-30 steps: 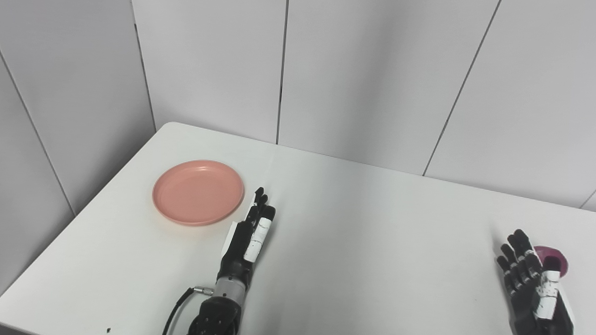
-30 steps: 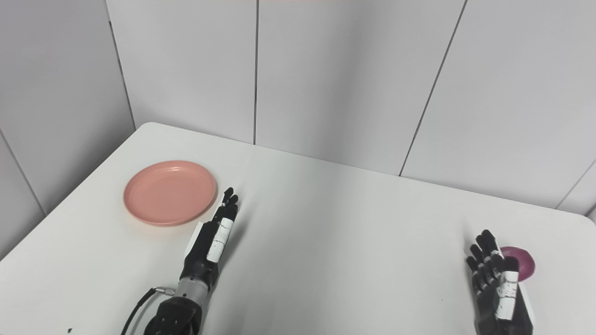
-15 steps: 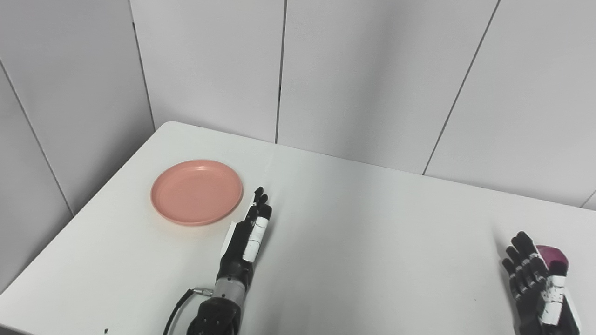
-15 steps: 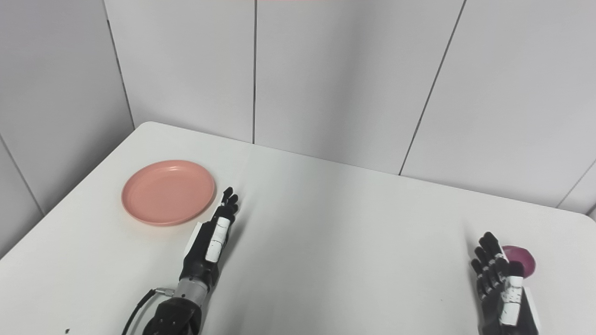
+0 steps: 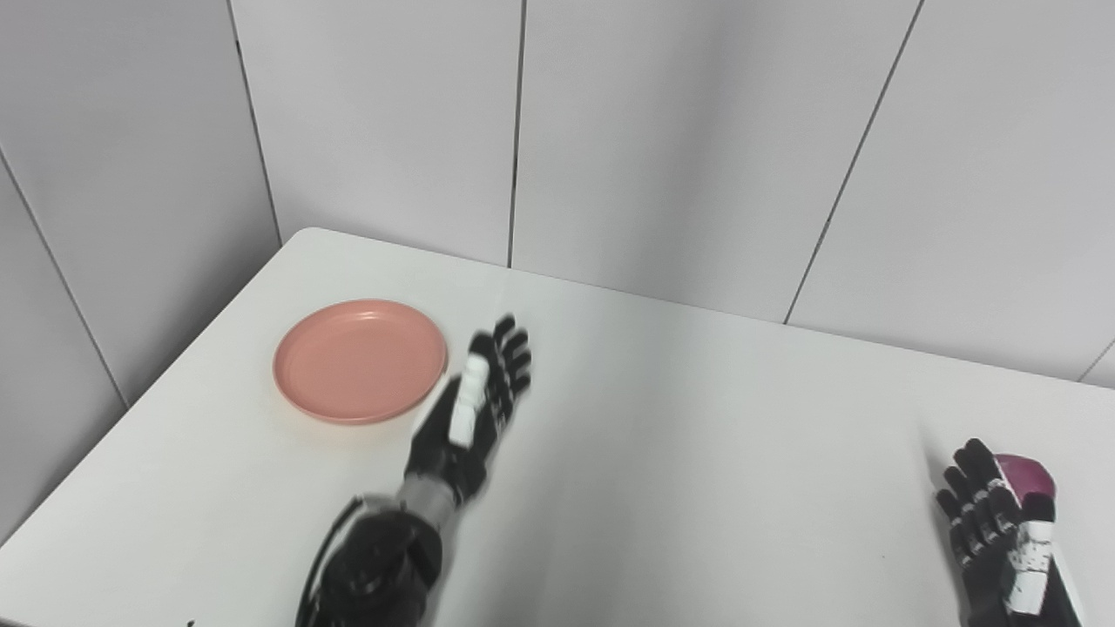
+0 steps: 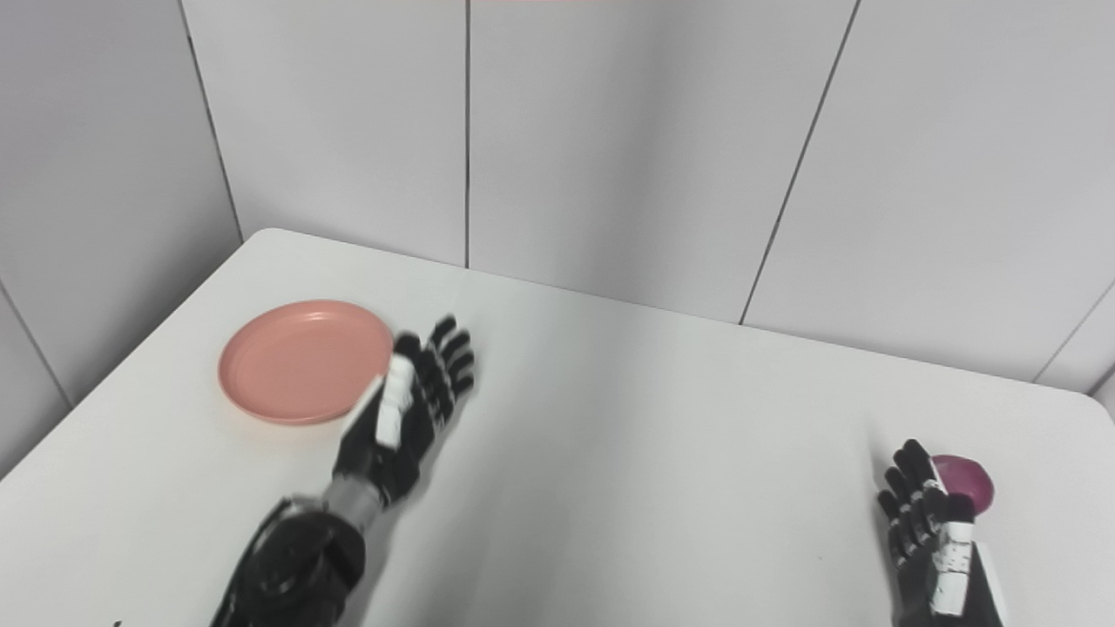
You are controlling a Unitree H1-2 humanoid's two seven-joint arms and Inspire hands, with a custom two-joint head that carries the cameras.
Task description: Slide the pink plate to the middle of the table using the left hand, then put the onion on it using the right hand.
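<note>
The pink plate [image 5: 360, 360] lies flat on the left part of the white table [image 5: 662, 409], with nothing on it. My left hand [image 5: 475, 409] is raised above the table just right of the plate's near right rim, open with fingers spread, blurred by motion and not touching the plate. The purple onion [image 5: 1026, 476] sits near the table's right edge. My right hand [image 5: 997, 531] stands open at the bottom right, palm facing left, directly in front of the onion and hiding part of it; contact cannot be told.
Grey wall panels [image 5: 679, 139] rise behind the table's far edge. The table's left edge runs diagonally close beside the plate. A black cable [image 5: 318, 566] hangs at my left wrist.
My left hand has lifted off the table and turned, now beside the plate's right rim. The right hand stayed in place. The camera shifted a little.
</note>
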